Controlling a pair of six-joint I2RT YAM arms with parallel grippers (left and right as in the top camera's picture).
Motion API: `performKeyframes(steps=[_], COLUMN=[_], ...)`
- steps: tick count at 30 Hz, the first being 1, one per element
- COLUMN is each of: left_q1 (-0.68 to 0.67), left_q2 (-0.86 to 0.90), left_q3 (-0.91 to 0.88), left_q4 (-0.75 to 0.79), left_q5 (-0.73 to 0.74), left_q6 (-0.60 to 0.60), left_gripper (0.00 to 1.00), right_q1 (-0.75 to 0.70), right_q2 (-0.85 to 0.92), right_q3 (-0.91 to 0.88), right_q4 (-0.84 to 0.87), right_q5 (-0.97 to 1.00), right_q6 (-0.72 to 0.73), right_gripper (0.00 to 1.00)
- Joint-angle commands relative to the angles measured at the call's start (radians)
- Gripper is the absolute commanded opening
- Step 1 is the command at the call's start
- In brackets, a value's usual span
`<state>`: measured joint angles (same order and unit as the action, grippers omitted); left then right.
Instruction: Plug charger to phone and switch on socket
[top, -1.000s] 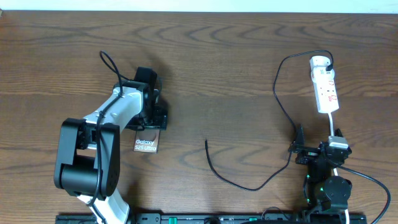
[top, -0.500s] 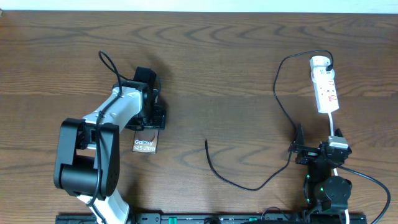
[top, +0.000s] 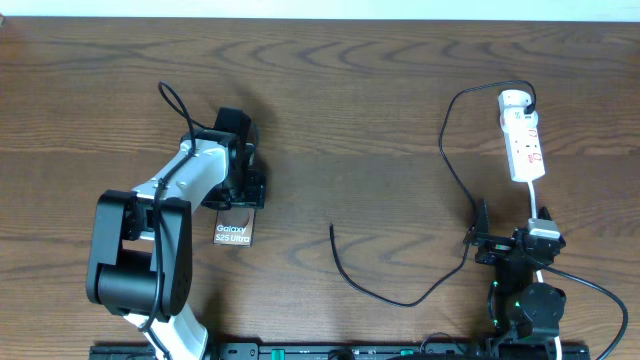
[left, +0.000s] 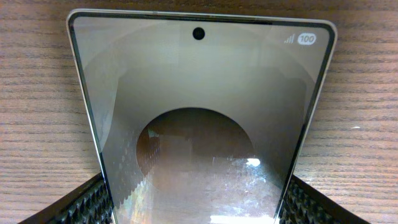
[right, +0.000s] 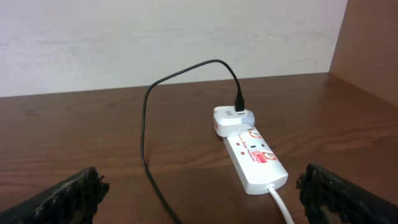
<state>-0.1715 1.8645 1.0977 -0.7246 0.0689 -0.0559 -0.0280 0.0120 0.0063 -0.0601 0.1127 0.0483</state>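
The phone (top: 235, 232) lies flat on the table, its dark glossy face filling the left wrist view (left: 199, 93). My left gripper (top: 240, 205) (left: 198, 208) is shut on the phone, one ribbed pad (left: 93, 205) against each long edge. The charger's black cable (top: 400, 298) loops across the table. Its free plug tip (top: 332, 228) lies right of the phone, and its white adapter (top: 515, 100) (right: 231, 118) sits in the socket (top: 526, 148) (right: 255, 158). My right gripper (top: 512, 235) (right: 211, 199) stands open and empty, short of the socket's near end.
The socket's thick white lead (top: 540, 205) (right: 281, 204) runs back toward my right arm. A pale wall (right: 174, 37) closes off the table's far side. In the right wrist view the black cable (right: 146, 143) passes between my right fingers.
The left gripper has closed on the phone. The right arm, cable and socket have not moved.
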Motion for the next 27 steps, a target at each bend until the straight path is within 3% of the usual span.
performKeyframes(steps=[1,19,27], left_q1=[-0.009,-0.009,-0.009], left_q2=[0.068,0.068,0.068], left_q3=[-0.060,-0.060,-0.060], left_q4=[0.002,0.002,0.002], left_q5=[0.080,0.080,0.080], left_q6=[0.002,0.002,0.002], left_gripper=[0.74,0.69,0.61], right_q1=[-0.005,-0.005,-0.005], right_q2=[-0.005,-0.005,-0.005], right_q3=[-0.001,-0.001,-0.001], right_q4=[-0.004,-0.004,-0.004], right_q5=[0.009,0.009,0.009], right_q6=[-0.001,-0.001,-0.001], right_gripper=[0.99,0.99,0.99])
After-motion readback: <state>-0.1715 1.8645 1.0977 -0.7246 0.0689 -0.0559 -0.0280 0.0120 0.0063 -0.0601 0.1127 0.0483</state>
